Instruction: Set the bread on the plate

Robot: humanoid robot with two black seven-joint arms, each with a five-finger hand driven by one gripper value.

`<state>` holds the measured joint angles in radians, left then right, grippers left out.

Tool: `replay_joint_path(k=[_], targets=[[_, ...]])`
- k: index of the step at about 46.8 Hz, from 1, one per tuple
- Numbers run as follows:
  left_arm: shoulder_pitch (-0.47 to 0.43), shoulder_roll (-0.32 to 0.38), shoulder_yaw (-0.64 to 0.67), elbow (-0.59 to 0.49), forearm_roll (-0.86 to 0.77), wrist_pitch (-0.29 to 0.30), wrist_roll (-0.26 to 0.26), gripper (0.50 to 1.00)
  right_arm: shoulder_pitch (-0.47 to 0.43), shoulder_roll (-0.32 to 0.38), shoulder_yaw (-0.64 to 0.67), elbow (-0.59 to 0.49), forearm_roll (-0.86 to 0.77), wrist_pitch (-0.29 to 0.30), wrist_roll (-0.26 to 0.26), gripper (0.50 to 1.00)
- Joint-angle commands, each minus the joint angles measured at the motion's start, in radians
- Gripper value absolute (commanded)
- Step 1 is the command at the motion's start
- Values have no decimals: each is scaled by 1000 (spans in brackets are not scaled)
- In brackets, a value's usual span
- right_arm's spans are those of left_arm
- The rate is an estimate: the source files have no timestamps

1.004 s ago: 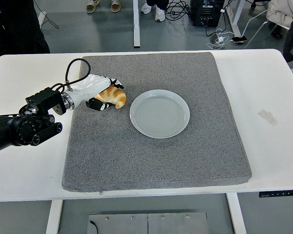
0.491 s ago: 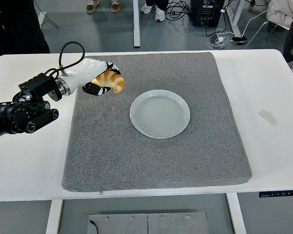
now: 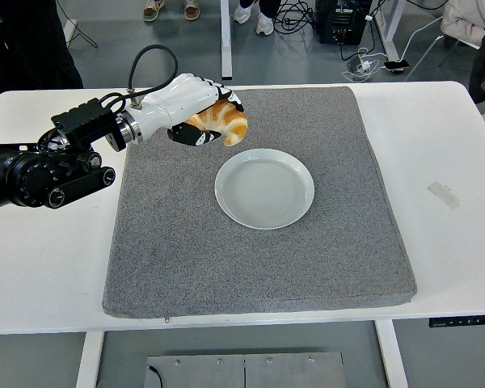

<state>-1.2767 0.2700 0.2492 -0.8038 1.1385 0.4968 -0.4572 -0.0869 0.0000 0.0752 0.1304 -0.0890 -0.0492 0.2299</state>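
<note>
Gripping the croissant (image 3: pixel 223 125) in curled fingers, the left hand (image 3: pixel 190 105) hangs above the grey mat (image 3: pixel 259 250), just far-left of the plate (image 3: pixel 264 188).

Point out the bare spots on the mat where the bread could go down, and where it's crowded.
The plate itself is empty. The grey mat is bare from the plate to its near edge, and along the strip right of the plate. The far-left corner is crowded: the left hand holds the bread there.
</note>
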Motion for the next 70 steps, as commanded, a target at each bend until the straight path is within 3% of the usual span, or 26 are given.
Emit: replay_joint_path(k=[1, 27, 40, 70], targets=[[-10, 2, -1, -5, 1, 0, 0, 500, -1, 0, 0, 0, 0, 0, 0, 1000], [-30, -38, 2, -28, 49, 2, -12, 500, 1, 0, 0, 0, 0, -1, 0, 1000], [-20, -61, 4, -29, 81, 45, -12, 500, -1, 0, 0, 0, 0, 0, 0, 1000], [59, -143, 16, -12, 86, 55, -11, 500, -1, 0, 0, 0, 0, -1, 0, 1000]])
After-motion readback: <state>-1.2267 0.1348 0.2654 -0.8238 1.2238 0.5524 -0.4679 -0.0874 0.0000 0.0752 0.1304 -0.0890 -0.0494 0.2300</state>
